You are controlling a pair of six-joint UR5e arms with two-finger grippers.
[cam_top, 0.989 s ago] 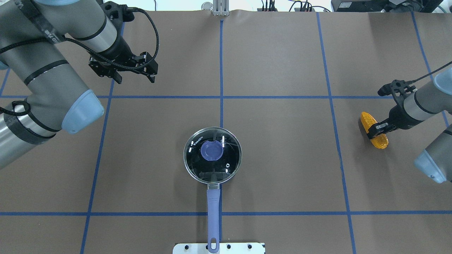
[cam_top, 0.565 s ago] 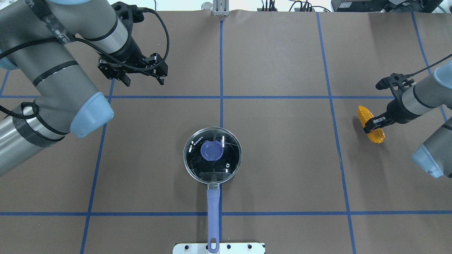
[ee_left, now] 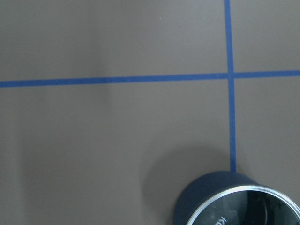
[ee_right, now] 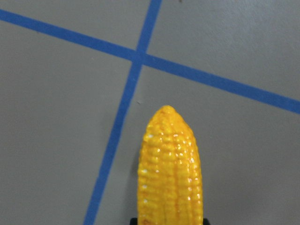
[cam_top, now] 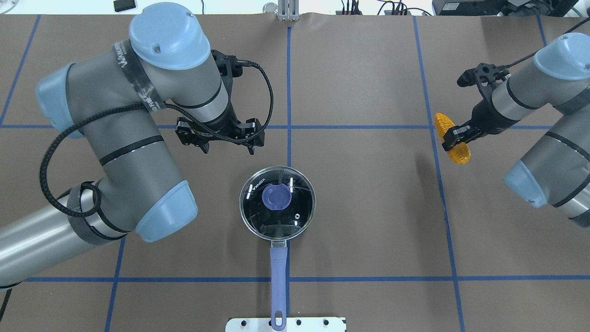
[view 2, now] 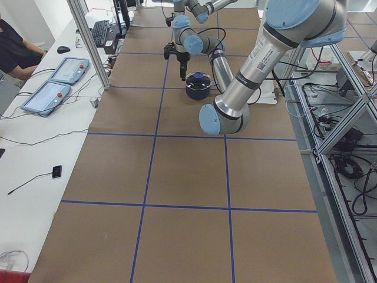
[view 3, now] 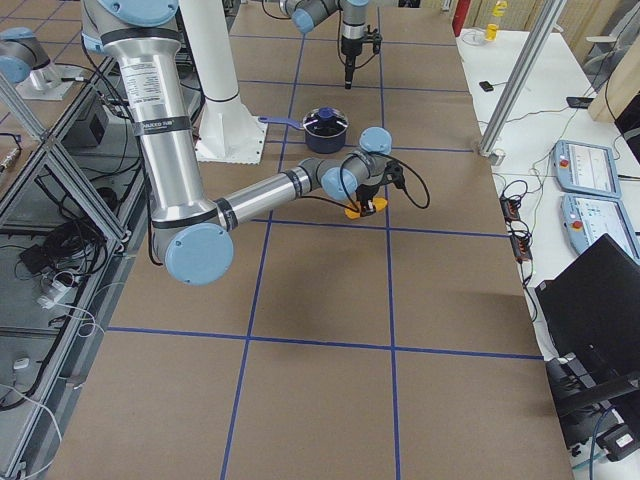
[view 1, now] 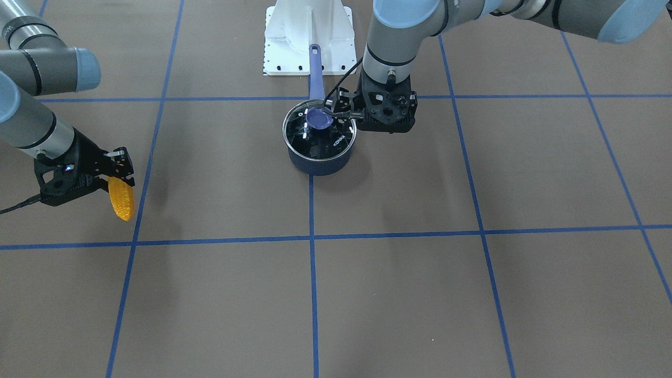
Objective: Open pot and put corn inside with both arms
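the brown table [cam_top: 368,207], ruled into big squares by blue tape lines [cam_top: 359,127], is mostly bare, with wide open room on every side of the pot. the left arm [cam_top: 133,152] bends over the table's left half, and in the overhead view a blue-capped joint shows to the left of the pot. the right arm [cam_top: 530,101] comes in at the right edge. the pot [view 1: 318,163] stands in the middle on the robot's side, its glass lid [cam_top: 277,221] seated on the rim with the blue knob [cam_top: 276,197] up. its handle [cam_top: 278,269] points back toward the robot and ends over the white base plate [cam_top: 318,324] at the table's edge. the left gripper [cam_top: 228,147] hovers just beyond the pot, off its far left, fingers spread and grasping nothing. the right gripper [cam_top: 455,136] is clenched across the middle of the corn [cam_top: 460,155], held clear of the table well to the pot's right, near a tape line, with open table between them.
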